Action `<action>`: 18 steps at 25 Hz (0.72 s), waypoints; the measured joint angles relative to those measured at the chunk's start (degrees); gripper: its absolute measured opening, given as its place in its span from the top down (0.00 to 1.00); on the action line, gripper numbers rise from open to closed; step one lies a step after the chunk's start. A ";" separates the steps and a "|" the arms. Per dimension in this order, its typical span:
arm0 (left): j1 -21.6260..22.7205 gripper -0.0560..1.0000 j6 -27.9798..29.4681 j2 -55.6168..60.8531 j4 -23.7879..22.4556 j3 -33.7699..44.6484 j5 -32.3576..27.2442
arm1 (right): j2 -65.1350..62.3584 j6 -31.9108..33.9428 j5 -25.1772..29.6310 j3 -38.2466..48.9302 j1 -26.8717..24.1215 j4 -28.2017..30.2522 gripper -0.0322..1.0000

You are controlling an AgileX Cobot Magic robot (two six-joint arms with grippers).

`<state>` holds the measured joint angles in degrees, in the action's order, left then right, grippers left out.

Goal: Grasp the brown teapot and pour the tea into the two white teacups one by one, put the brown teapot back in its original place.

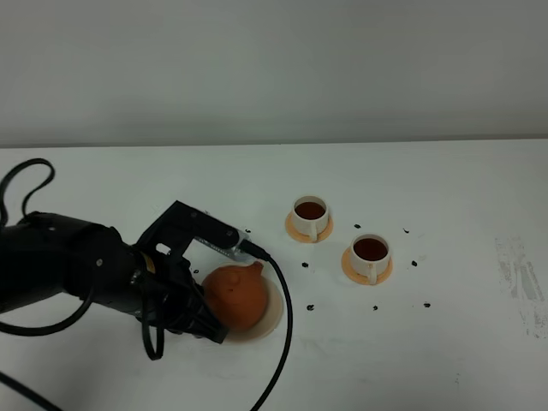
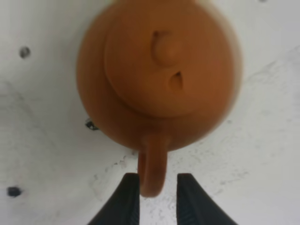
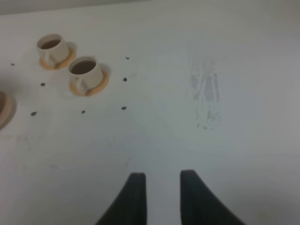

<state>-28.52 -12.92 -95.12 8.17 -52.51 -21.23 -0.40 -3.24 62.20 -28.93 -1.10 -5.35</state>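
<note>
The brown teapot (image 1: 237,295) sits on the pale beige coaster (image 1: 274,310), its original place, at the front left of the table. My left gripper (image 2: 158,185) straddles the teapot's loop handle (image 2: 153,168). One finger (image 2: 129,197) lies against the handle and the other finger (image 2: 187,197) stands a little apart from it, so the jaws are open. The two white teacups (image 1: 310,216) (image 1: 371,255) stand on orange saucers at mid-table, each holding dark tea (image 1: 371,248). My right gripper (image 3: 159,180) hovers over bare table, fingers apart with nothing between them.
Small black specks (image 1: 311,306) dot the white table around the cups and teapot. A faint grey scuff (image 1: 522,274) marks the table at the far right. A black cable (image 1: 282,342) loops from the left arm toward the front edge.
</note>
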 joint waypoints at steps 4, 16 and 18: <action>0.00 0.73 0.00 8.46 0.00 0.00 -0.87 | 0.00 0.00 0.00 0.00 0.00 0.00 0.77; 0.00 0.73 -0.05 24.33 0.00 0.00 -0.98 | 0.00 0.00 0.00 0.00 0.00 0.00 0.77; 0.00 0.73 -0.05 24.99 -0.33 0.00 -0.98 | 0.00 0.00 0.00 0.00 0.00 0.00 0.77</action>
<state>-28.52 -12.98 -70.13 7.84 -52.51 -22.21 -0.40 -3.24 62.20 -28.93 -1.10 -5.35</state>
